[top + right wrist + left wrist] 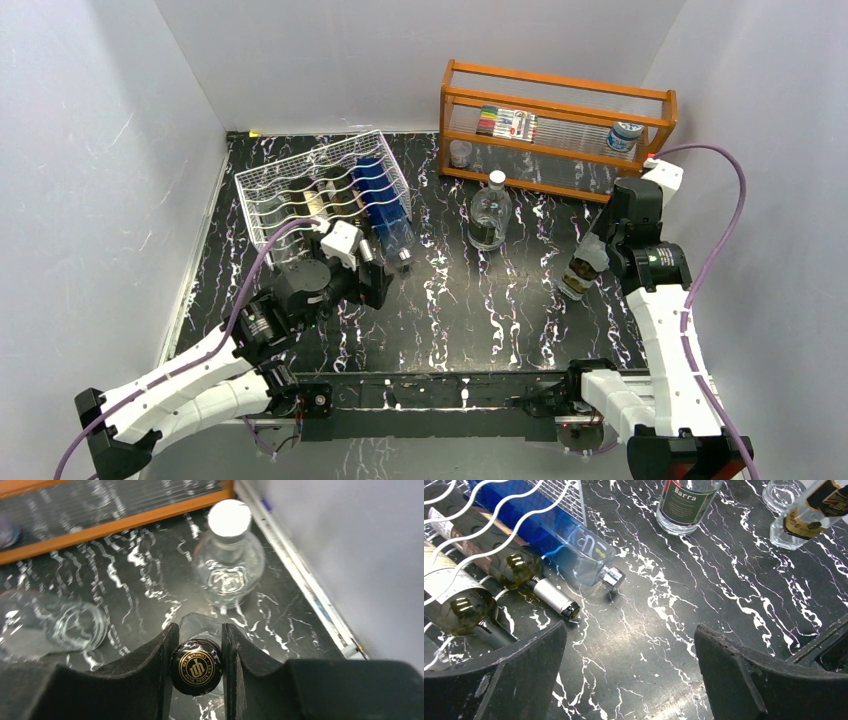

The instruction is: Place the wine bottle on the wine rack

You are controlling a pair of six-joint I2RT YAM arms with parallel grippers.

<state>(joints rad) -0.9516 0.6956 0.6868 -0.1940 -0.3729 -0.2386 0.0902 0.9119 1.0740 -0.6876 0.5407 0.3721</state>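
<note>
The wine bottle (581,274) is held tilted over the black marbled table at the right, clear glass with a dark label. My right gripper (598,250) is shut on its neck from above. In the right wrist view the black cap with a gold emblem (196,666) sits pinched between the two pads of the right gripper (200,630). The white wire wine rack (300,185) lies at the back left and holds several bottles, among them a blue one (385,200). My left gripper (383,278) hangs open just in front of the rack (499,530), and the left gripper (630,630) holds nothing.
A clear bottle with a green label (490,215) stands mid-table. The orange wooden shelf (555,125) runs along the back right. A white-capped clear bottle (229,555) stands close to the held bottle, near the right wall.
</note>
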